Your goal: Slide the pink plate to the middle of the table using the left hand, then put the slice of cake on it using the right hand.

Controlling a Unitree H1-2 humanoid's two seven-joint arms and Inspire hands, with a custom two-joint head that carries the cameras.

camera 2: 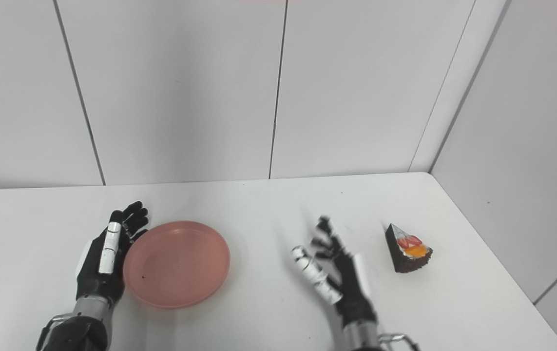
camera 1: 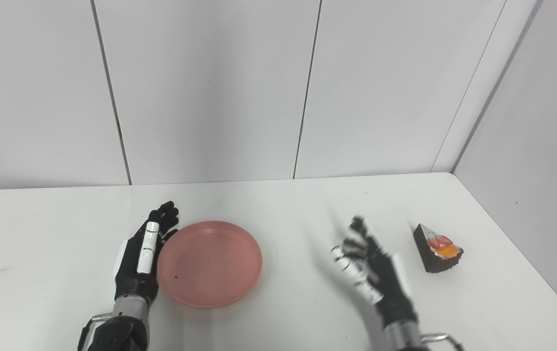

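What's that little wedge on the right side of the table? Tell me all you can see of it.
It is a slice of cake: a dark, chocolate-looking wedge with a white top layer carrying red and orange fruit-like pieces. It looks like a toy or model, though that is a guess. It rests on the white table near the right edge, its narrow tip pointing toward the far wall. Nothing touches it; the right hand, open and blurred, is beside it on the left, with a gap between.

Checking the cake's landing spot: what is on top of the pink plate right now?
Nothing large: the pink plate carries only a tiny dark speck. The slice of cake sits apart on the table. What lies under the plate is hidden.
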